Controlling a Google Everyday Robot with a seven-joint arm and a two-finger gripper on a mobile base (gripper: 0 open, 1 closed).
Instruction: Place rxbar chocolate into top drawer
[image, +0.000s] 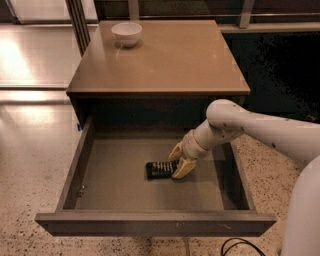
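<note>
Black rxbar chocolate (159, 170), white lettering unreadable, in top drawer (115, 182), gripper (175, 164) spread open at its end

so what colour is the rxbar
The rxbar chocolate: black, white lettering, camera view; gripper at it in top drawer.

Dim warm overhead light; glare on the floor (30, 65) at left; the tool (179, 160) sits lit inside the shadowed drawer (115, 172).

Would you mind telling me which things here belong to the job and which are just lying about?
Job: top drawer, pulled open; rxbar chocolate on its bottom; gripper inside it, at the bar's right end.
Lying about: white bowl on the cabinet top; cable at bottom right.
</note>
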